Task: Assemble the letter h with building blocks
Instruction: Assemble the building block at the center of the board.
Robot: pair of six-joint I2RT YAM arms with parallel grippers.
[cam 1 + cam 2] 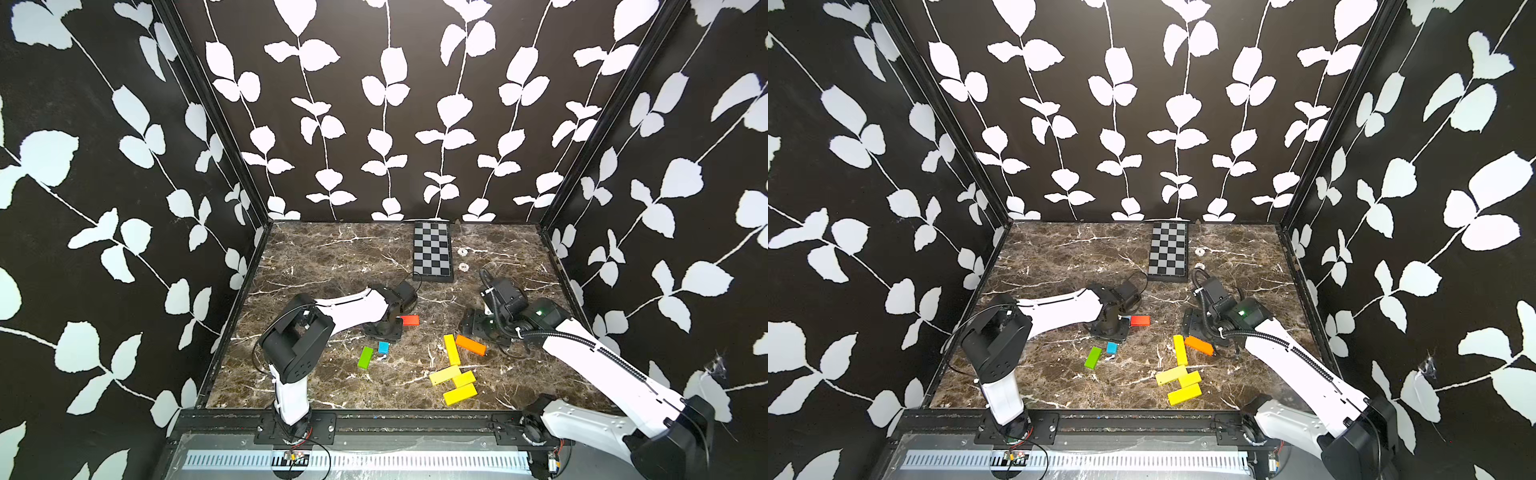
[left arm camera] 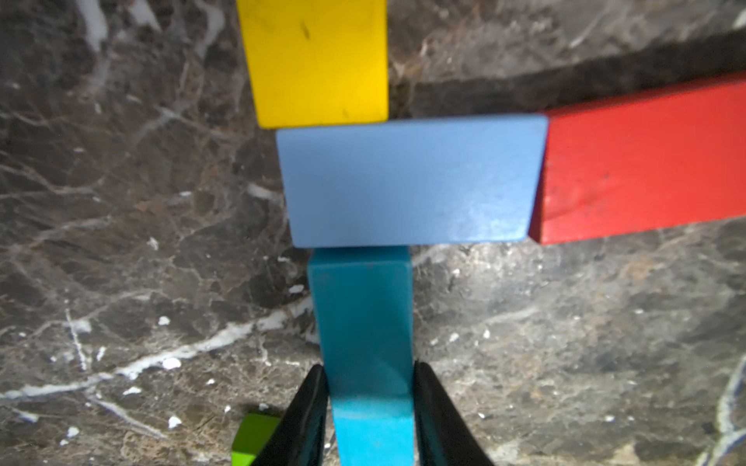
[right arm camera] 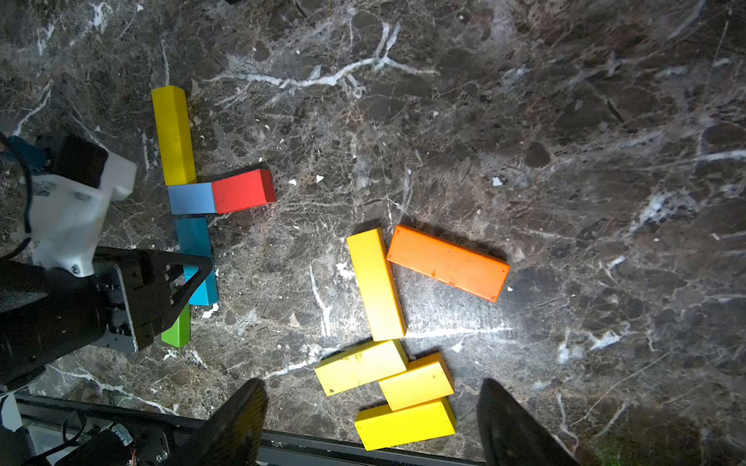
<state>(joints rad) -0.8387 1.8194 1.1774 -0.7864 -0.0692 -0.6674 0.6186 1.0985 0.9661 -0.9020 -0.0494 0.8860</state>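
My left gripper [image 2: 368, 365] is shut on the long blue block [image 2: 363, 322], which lies on the marble table. The blue block's far end touches a light blue block [image 2: 407, 181]. A yellow block [image 2: 319, 60] and a red block [image 2: 646, 169] butt against the light blue one. A green block [image 2: 254, 435] lies beside the left fingers. My right gripper [image 3: 372, 387] hangs open above a cluster of yellow blocks [image 3: 359, 365], holding nothing. An orange block [image 3: 448, 262] lies beside the long yellow block [image 3: 375, 282]. In a top view the left arm hides most of the joined blocks; only the red block [image 1: 409, 320] and the blue block's end [image 1: 383, 347] show.
A black-and-grey checkered board [image 1: 432, 251] lies at the back of the table. Two small round marks [image 1: 462, 251] sit beside it. Dark walls with a leaf pattern enclose three sides, and a black rail [image 1: 374, 419] runs along the front edge.
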